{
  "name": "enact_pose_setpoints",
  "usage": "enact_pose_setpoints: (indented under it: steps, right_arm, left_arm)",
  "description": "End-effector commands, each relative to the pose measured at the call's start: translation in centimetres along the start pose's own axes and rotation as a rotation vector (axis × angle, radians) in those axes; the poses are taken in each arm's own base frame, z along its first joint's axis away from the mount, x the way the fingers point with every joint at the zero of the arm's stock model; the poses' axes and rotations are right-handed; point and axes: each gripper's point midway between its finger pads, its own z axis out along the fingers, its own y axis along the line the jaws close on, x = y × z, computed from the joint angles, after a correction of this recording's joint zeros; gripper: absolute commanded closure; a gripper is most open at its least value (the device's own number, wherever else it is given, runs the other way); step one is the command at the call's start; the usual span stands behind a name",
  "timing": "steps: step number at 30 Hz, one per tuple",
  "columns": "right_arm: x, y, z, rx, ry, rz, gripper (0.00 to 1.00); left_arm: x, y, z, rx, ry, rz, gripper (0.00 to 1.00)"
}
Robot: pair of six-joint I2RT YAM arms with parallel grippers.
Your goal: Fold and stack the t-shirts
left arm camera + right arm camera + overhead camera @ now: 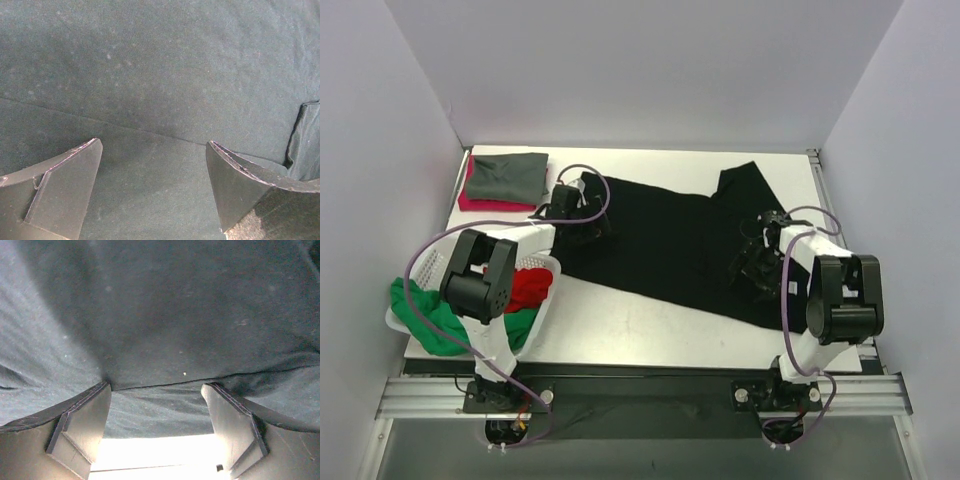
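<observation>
A large black t-shirt [665,240] lies spread slantwise across the table. My left gripper [582,215] is low over its upper left part. In the left wrist view the gripper [154,144] is open, with black cloth [160,75] and a seam line between the jaws. My right gripper [756,262] is over the shirt's right part. In the right wrist view it [156,386] is open, straddling a folded edge of the black cloth [165,315], with bright table below. A folded grey-green shirt [510,175] lies on a pink-red one [480,203] at the back left.
A white perforated basket [545,268] stands at the left edge, partly behind the left arm. It holds a red shirt [528,290] and a green shirt [430,320] that spills over its side. White walls enclose the table on three sides.
</observation>
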Motion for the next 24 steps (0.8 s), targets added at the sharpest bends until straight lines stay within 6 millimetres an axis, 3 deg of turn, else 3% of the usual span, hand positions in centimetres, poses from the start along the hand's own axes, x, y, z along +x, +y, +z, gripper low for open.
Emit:
enact_pose_setpoints:
  steps: [1, 15, 24]
  right_arm:
    - [4.6, -4.9, -0.2, 0.128, 0.161, 0.090, 0.21]
    - [6.6, -8.2, -1.9, 0.179, 0.123, 0.205, 0.20]
    - [6.6, -8.1, -3.5, 0.156, 0.076, 0.223, 0.21]
  left_arm:
    - [5.8, 2.5, -1.1, -0.115, 0.177, 0.003, 0.03]
    - [10.4, 2.5, -4.6, -0.146, 0.265, 0.055, 0.03]
    - [11.7, 1.9, -6.7, -0.132, 0.266, 0.084, 0.03]
